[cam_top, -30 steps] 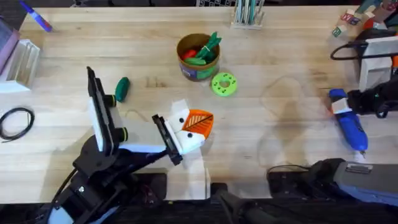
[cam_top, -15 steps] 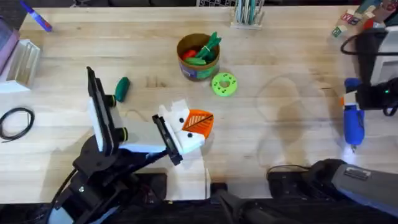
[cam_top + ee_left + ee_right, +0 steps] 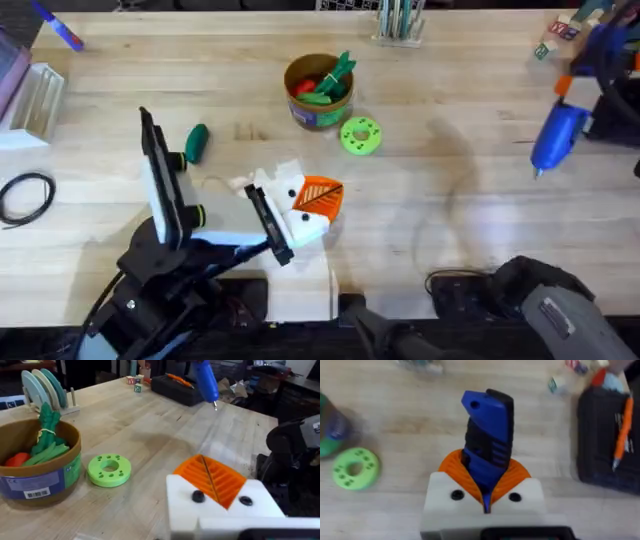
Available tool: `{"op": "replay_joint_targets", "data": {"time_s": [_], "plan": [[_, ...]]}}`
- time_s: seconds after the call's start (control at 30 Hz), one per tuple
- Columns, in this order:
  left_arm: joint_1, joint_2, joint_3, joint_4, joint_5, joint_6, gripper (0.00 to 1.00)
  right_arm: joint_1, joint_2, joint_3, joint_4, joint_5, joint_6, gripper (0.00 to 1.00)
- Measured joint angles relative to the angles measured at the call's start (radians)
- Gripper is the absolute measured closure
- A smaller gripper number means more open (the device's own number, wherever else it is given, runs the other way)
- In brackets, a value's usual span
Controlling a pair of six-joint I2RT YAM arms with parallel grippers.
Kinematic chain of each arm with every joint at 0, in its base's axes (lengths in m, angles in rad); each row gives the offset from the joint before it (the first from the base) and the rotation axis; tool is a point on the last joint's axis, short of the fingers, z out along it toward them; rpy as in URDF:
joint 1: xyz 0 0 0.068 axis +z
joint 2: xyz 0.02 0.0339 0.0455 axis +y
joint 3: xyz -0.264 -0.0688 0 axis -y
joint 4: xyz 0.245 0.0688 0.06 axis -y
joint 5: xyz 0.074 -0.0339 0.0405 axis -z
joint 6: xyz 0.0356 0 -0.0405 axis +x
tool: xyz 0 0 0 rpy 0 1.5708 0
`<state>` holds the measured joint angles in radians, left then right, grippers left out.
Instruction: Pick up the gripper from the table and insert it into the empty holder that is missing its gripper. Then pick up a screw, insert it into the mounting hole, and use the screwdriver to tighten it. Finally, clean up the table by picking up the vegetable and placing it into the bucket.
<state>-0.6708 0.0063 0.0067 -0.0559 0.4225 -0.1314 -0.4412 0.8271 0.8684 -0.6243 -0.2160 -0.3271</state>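
My right gripper (image 3: 485, 491) clamps the bright blue pen-shaped screwdriver (image 3: 558, 134), lifted clear to reach a screw. It hangs well right of the round tan bucket (image 3: 319, 91). My left gripper (image 3: 215, 491) waits; it is shut.

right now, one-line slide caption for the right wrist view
Right gripper holds the blue screwdriver above the wooden table.

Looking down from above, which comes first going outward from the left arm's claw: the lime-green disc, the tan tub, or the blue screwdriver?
From the left gripper, in the overhead view:
1. Lime-green disc, just beyond it, slightly right.
2. The bucket, farther back, behind the disc.
3. The screwdriver, far across at the right edge, lifted in the right gripper.
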Motion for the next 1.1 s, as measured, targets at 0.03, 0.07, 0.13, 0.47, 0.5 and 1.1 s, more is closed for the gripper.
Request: {"op": "replay_joint_targets", "data": {"time_s": [0.03, 0.07, 0.13, 0.47, 0.5, 1.1], "plan": [[0.000, 0.000, 0.000, 0.000, 0.000, 0.000, 0.996, 0.032, -0.041, 0.000, 0.017, -0.025, 0.028, 0.980], [0.000, 0.000, 0.000, 0.000, 0.000, 0.000, 0.996, 0.060, -0.075, 0.000, 0.036, -0.044, 0.059, 0.980], [0.000, 0.000, 0.000, 0.000, 0.000, 0.000, 0.996, 0.120, -0.141, -0.005, 0.100, -0.082, 0.132, 0.981], [0.000, 0.000, 0.000, 0.000, 0.000, 0.000, 0.996, 0.600, -0.308, -0.218, 0.675, -0.178, 0.470, 0.982], [0.000, 0.000, 0.000, 0.000, 0.000, 0.000, 0.996, 0.656, -0.297, -0.222, 0.709, -0.179, 0.481, 0.982], [0.000, 0.000, 0.000, 0.000, 0.000, 0.000, 0.996, 1.215, 0.068, -0.224, 1.130, -0.199, 0.514, 0.982]]}}
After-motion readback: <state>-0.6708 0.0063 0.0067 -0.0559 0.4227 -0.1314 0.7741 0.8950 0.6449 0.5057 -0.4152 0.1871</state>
